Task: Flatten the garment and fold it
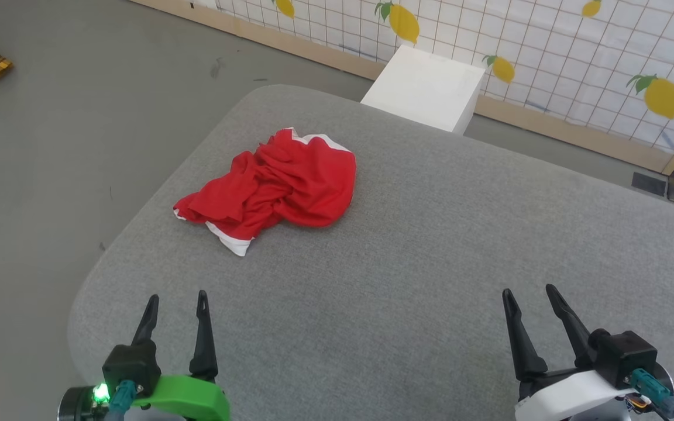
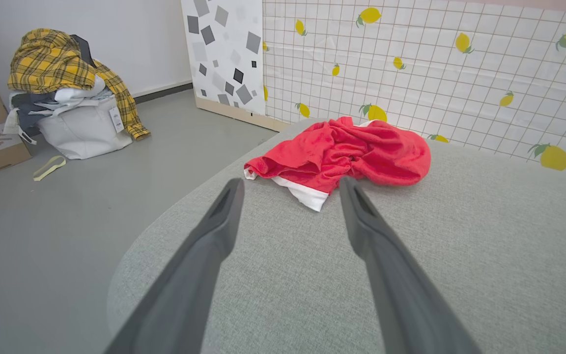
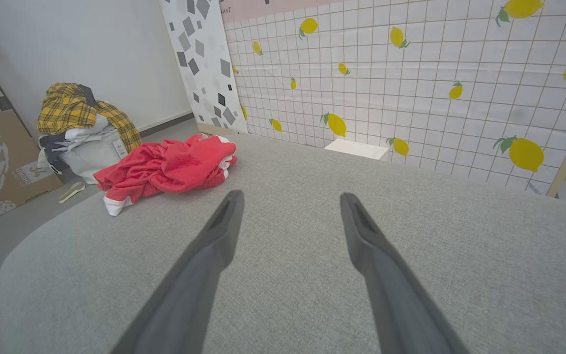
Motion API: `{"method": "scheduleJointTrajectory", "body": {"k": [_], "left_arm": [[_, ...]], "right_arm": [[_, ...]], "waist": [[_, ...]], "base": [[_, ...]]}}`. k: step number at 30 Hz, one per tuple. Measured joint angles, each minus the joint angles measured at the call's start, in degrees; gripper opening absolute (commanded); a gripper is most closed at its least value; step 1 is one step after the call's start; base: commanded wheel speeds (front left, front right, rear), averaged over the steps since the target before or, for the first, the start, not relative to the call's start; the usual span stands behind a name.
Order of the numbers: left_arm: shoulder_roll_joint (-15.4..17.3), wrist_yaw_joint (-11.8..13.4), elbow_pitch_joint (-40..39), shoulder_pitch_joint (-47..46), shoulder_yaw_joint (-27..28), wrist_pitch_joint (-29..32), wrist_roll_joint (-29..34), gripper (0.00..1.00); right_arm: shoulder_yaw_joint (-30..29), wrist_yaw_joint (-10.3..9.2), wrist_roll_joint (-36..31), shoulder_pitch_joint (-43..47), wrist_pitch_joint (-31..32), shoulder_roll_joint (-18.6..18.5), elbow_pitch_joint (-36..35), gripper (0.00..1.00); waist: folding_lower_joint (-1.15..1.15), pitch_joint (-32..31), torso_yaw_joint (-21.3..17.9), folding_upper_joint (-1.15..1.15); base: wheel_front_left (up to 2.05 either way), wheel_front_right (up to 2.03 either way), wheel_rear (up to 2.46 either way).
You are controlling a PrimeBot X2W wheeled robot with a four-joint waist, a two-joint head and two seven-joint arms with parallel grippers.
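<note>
Crumpled red shorts (image 1: pixel 278 187) lay at far left of grey padded table (image 1: pixel 419 263), well ahead of spread, empty left gripper (image 1: pixel 177 296), farther from right gripper (image 1: pixel 528 289), also spread, empty

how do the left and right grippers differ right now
The left gripper sits on a green mount, the right gripper on a white mount. The left gripper points almost straight at the crumpled red garment; the right gripper faces bare grey table beside it. Both are open, empty and clear of the garment.
</note>
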Motion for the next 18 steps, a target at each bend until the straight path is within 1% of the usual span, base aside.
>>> {"method": "scheduleJointTrajectory", "body": {"k": [3, 9, 14, 18], "left_arm": [[0.3, -0.6, 1.3, -2.0, 0.2, -0.1, -0.9, 1.00], [1.6, -2.9, 6.0, -11.2, 1.2, 1.4, -4.5, 1.00], [2.3, -4.5, 14.3, -21.5, 2.2, 5.1, -8.5, 1.00], [2.5, -4.6, 22.8, -31.0, 4.5, 9.3, -12.9, 1.00]], "right_arm": [[0.0, 0.00, 0.0, 0.0, -0.3, 0.0, 0.1, 1.00], [-0.3, 0.00, -0.3, -0.2, -0.4, 0.0, -0.3, 1.00], [-1.2, 0.00, -1.9, -0.9, 0.7, 0.0, -2.1, 1.00], [-1.5, 0.00, -3.1, -1.5, 2.0, 0.0, -4.1, 1.00]], "waist": [[0.00, 0.7, -0.1, 0.00], [0.00, 2.7, -0.9, 0.00], [0.00, 5.5, -2.1, 0.00], [0.00, 8.2, -3.4, 0.00]], "base": [[0.00, 0.00, 0.00], [0.00, 0.00, 0.00], [0.00, 0.00, 0.00], [0.00, 0.00, 0.00]]}}
